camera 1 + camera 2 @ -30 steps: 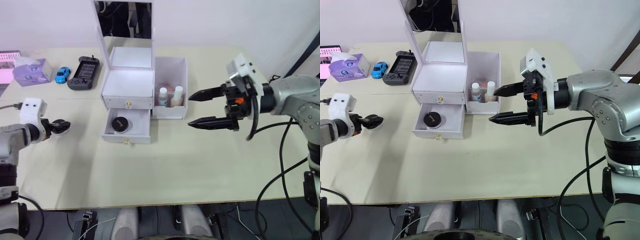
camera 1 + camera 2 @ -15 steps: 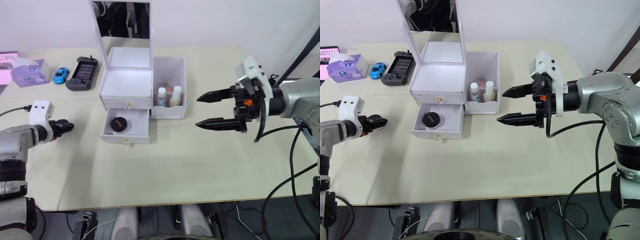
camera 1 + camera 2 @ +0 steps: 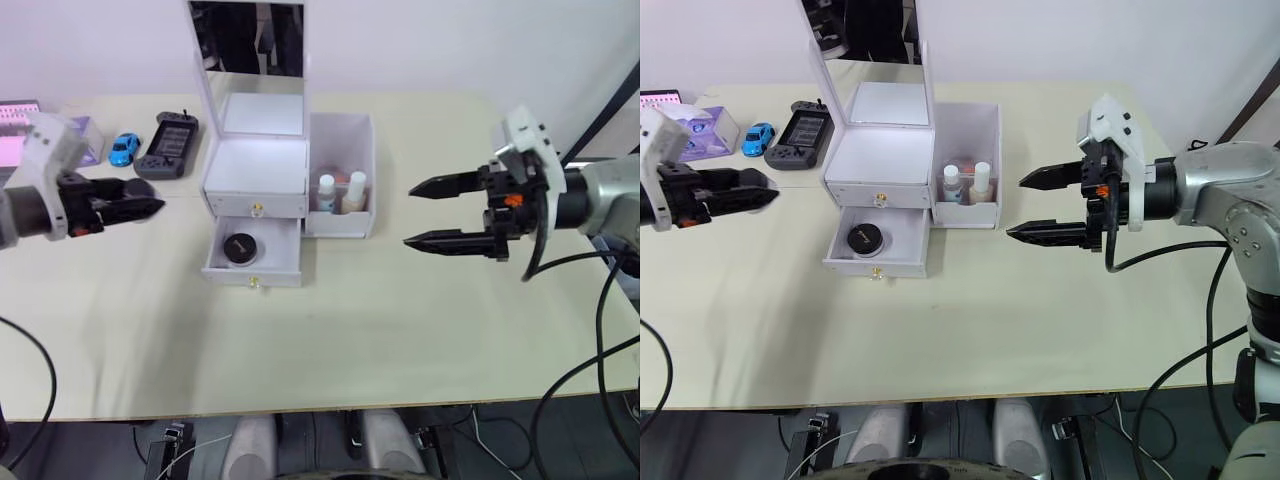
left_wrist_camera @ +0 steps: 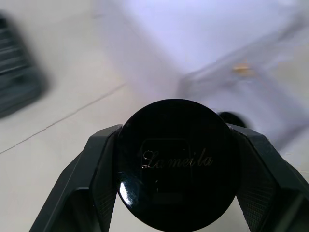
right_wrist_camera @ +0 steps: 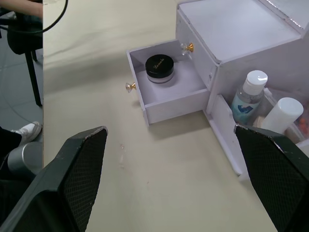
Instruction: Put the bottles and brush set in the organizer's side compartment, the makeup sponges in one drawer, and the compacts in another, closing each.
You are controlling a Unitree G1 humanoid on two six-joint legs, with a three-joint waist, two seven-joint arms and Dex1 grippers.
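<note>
The white organizer (image 3: 256,163) stands at the back middle of the table, its mirror upright. Its upper drawer is shut. Its lower drawer (image 3: 272,262) is pulled out, with one black compact (image 3: 240,246) inside. The side compartment (image 3: 341,118) holds both white-capped bottles (image 3: 326,192) (image 3: 353,190), with coral bits of the brush set (image 3: 340,180) behind them. My left gripper (image 3: 152,205) hovers left of the organizer, shut on a second black compact (image 4: 176,164). My right gripper (image 3: 410,214) hangs open and empty to the right of the side compartment. The makeup sponges are out of view.
At the back left lie a black handheld game console (image 3: 167,145), a blue toy car (image 3: 125,149) and a pale purple box (image 3: 702,128). The table's front edge runs along the near side.
My left arm has risen and swung right toward the organizer with the compact in its fingers. My right gripper has drawn back to the right, away from the side compartment, still open.
</note>
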